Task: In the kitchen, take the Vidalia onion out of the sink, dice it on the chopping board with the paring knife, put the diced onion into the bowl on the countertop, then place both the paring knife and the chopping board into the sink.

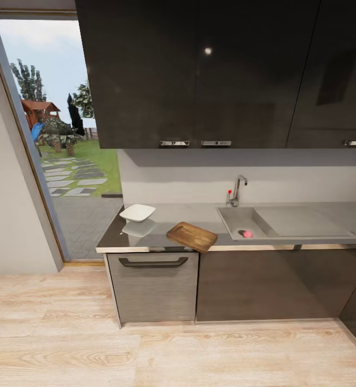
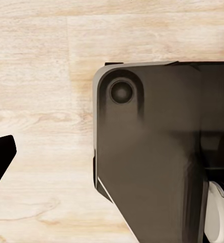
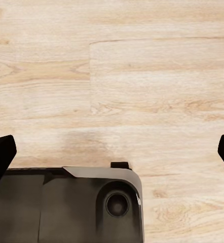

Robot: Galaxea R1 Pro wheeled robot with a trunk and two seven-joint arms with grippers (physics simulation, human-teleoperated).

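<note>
Spreading wide, right claw (image 3: 112, 147) grips nothing over floor (image 3: 142, 76); left claw's state unclear.

The head camera stands back from the kitchen units, looking forward and slightly down across a stretch of wood floor (image 1: 172, 349) to the worktop (image 1: 199, 215), the sink (image 1: 242, 221) and the dark wall cabinets (image 1: 199, 75) above, with a glazed door (image 1: 65, 161) at the left edge. Both wrist cameras face straight down at the same pale plank floor from closer in, each catching a rounded dark corner of the robot's base (image 2: 152, 162) (image 3: 66, 207). Floor is the common ground of all three views
</note>
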